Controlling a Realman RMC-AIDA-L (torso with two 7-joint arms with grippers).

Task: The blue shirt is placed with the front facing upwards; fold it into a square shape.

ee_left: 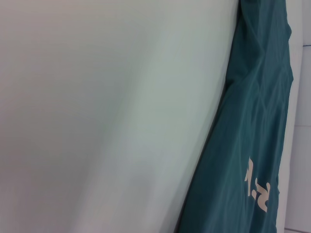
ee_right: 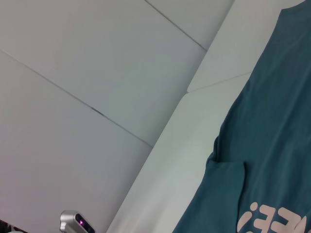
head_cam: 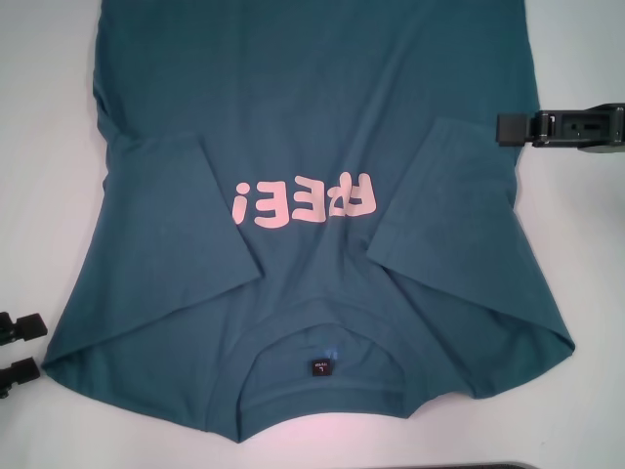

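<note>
Shirt's flat, both sleeves tucked in

Head view: blue shirt [head_cam: 312, 195] lies front-up on the white tabletop [head_cam: 49, 147], left gripper [head_cam: 20, 352] fingers spread beside its shoulder, right gripper [head_cam: 566, 127] off its edge, can't tell. Wrist views: shirt [ee_left: 252, 145] [ee_right: 272, 145] and tabletop.

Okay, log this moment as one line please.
dark teal-blue cotton T-shirt: front up, both sleeves folded inward | left gripper: beside collar-end corner, off cloth | right gripper: at shirt's side edge

light is even, soft and bright from overhead; the white table [head_cam: 59, 147] glares pale, nearly washed out; faint shadows hug the blue shirt [head_cam: 312, 127] edges; left wrist view looks hazy, soft-focused
</note>
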